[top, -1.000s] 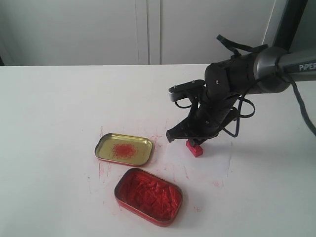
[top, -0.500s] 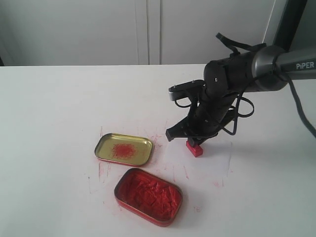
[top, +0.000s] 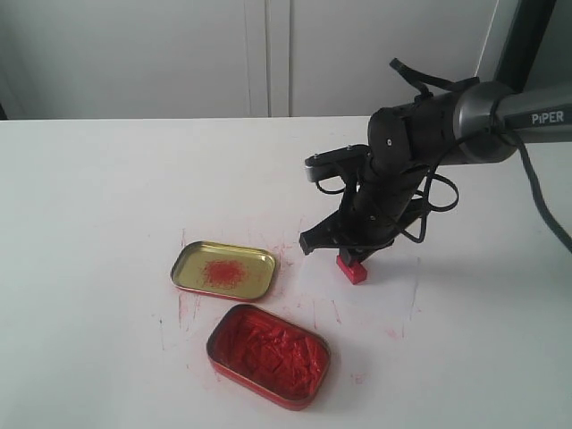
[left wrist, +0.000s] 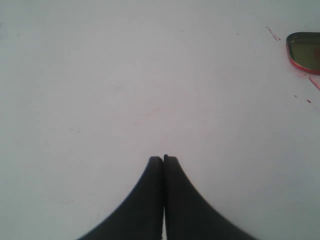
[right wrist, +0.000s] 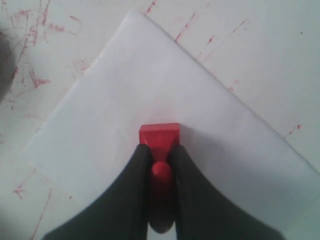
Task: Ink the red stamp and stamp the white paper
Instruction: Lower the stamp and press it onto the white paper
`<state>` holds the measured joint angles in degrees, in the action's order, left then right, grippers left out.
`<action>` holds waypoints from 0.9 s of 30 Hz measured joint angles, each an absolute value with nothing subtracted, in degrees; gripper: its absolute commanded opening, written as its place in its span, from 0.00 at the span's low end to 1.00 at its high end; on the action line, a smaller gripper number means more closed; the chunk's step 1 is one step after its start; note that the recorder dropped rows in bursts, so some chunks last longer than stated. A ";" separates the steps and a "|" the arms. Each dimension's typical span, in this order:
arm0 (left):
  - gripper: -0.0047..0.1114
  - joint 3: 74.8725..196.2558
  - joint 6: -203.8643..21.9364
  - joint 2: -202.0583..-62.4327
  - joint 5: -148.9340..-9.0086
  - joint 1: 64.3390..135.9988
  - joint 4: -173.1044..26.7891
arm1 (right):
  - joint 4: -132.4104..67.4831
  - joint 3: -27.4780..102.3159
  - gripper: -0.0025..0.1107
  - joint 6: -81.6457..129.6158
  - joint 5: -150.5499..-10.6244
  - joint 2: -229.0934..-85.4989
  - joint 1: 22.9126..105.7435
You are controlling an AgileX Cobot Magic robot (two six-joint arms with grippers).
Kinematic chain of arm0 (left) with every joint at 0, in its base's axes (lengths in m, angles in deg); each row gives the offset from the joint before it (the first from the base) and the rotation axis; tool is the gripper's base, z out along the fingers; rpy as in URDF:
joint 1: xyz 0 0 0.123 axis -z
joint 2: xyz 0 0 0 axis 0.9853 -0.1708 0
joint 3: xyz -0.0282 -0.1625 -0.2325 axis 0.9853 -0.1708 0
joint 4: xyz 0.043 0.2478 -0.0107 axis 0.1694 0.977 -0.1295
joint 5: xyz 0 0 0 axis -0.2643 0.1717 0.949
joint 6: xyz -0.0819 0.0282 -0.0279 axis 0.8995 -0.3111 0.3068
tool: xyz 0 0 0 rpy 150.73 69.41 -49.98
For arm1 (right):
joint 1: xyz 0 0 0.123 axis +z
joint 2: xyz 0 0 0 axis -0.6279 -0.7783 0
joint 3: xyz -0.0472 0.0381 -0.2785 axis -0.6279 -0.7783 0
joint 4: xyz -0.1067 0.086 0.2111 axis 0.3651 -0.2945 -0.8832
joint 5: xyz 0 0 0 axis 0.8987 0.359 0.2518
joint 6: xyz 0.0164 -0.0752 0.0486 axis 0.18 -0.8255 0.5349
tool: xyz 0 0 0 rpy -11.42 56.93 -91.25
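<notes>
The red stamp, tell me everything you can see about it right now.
The red stamp is small and looks like plastic, with a rectangular base and a narrow rounded knob handle. It stands upright, base down, apparently resting on the white paper, well inside the sheet's edges. The right gripper is shut on the handle, clamping it from both sides. No print shows around the base.

Obstacles: tin lid (top: 223, 270), red ink tin (top: 269, 355), lower centre; right gripper (top: 351, 256) on red stamp (top: 352, 269), centre-right. Free passage: tabletop (top: 89, 197) across left.
</notes>
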<state>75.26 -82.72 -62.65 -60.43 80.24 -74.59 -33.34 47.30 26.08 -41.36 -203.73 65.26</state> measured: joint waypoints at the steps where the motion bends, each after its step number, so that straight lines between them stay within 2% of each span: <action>1: 0.04 75.26 -82.72 -62.65 -60.43 80.24 -74.59 | -33.34 47.30 0.02 26.08 -41.36 -203.73 65.26; 27: 0.04 75.26 -82.72 -62.65 -60.43 80.24 -74.59 | -36.28 44.68 0.02 26.11 -44.43 -199.17 65.22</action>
